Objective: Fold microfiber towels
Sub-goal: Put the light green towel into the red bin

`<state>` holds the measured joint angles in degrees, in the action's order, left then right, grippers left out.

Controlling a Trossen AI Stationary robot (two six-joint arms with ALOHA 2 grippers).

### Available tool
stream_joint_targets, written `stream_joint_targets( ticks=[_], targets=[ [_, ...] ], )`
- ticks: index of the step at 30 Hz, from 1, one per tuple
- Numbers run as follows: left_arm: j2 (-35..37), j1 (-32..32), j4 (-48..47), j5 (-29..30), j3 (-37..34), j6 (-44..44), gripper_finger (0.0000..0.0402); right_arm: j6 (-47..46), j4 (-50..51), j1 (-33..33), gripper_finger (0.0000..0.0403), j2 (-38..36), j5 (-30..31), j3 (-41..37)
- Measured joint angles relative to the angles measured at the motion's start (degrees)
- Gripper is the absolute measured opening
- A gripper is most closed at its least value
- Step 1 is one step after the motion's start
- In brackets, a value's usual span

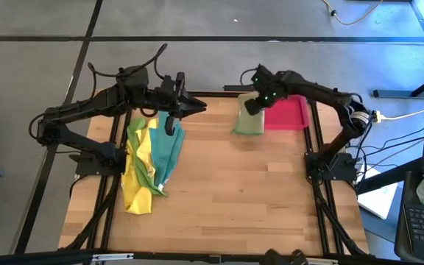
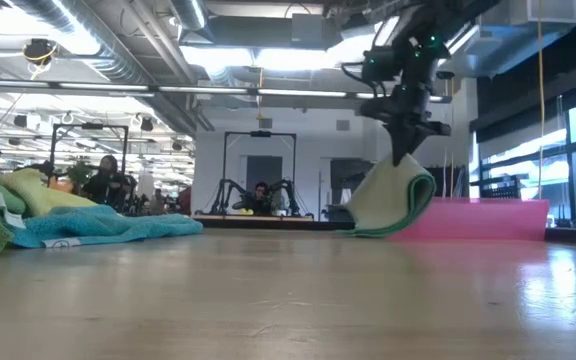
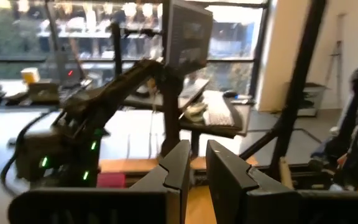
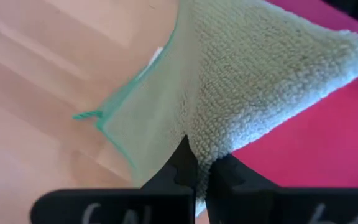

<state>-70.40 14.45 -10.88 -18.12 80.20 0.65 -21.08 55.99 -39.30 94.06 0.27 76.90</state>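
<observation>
A pale olive green towel [image 1: 247,121] [image 2: 393,200] with a teal hem hangs folded at the table's far right, beside the pink tray. My right gripper [image 1: 255,105] [image 2: 405,155] [image 4: 201,165] is shut on it from above. At the table's left lies a loose pile of towels: yellow [image 1: 137,184], bright green [image 1: 140,136] and teal [image 1: 169,147]. My left gripper [image 1: 199,107] [image 3: 197,165] hovers level above the pile's far end, pointing toward the right arm, slightly open with nothing between its fingers. My right gripper pinches the olive towel's upper part [image 4: 197,134] between its two fingers, which point steeply down. The cloth is doubled over, so several layers are in the hold. The towel hangs below the fingers, bulging at its fold [image 2: 423,195]. Whether its lower end [image 2: 373,232] touches the table, I cannot tell.
The pink tray [image 1: 289,112] [image 2: 488,218] lies flat at the far right edge, right behind the hanging towel. Bare wood [image 1: 227,184] spans the table's middle and near side. People and another robot frame show in the room beyond the table.
</observation>
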Motion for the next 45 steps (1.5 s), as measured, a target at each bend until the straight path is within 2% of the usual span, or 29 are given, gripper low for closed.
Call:
stream_joint_targets(
  ticks=[10, 15, 24, 29, 34, 36, 42, 45],
  targets=[
    [0.1, 0.0, -0.7, 8.4, -0.1, 2.4, 0.0044, 12.7, 3.8, -8.1, 0.0012, -0.1, -0.3, 1.1],
    [0.1, 0.0, -0.7, 12.6, -0.1, 3.2, 0.0044, 19.9, 6.2, -11.1, 0.0012, -0.2, 2.3, 3.3],
    [0.1, 0.0, -0.7, 18.9, -0.1, 3.2, 0.0044, 27.2, 5.5, -19.6, 0.0013, -0.1, 2.6, 3.3],
    [0.1, 0.0, -0.7, 19.6, -0.1, 3.4, 0.0044, 27.8, 5.0, -23.0, 0.0013, 1.4, -0.5, 0.1],
    [0.1, -1.0, -0.7, 22.2, -0.1, 3.8, 0.0044, 29.4, 4.8, -23.3, 0.0013, 3.8, -1.7, -3.9],
    [0.1, -1.8, -0.7, 23.2, -0.1, 3.8, 0.0044, 30.5, 4.0, -23.3, 0.0013, 4.5, -0.5, -4.7],
    [0.1, -3.7, -0.7, 25.3, -0.1, 3.9, 0.0044, 34.7, 2.6, -23.4, 0.0013, 4.9, 8.8, -4.9],
    [0.1, -4.3, -0.7, 26.8, -0.1, 3.9, 0.0044, 36.9, 2.6, -23.8, 0.0014, 5.0, 7.8, -4.9]
  ],
)
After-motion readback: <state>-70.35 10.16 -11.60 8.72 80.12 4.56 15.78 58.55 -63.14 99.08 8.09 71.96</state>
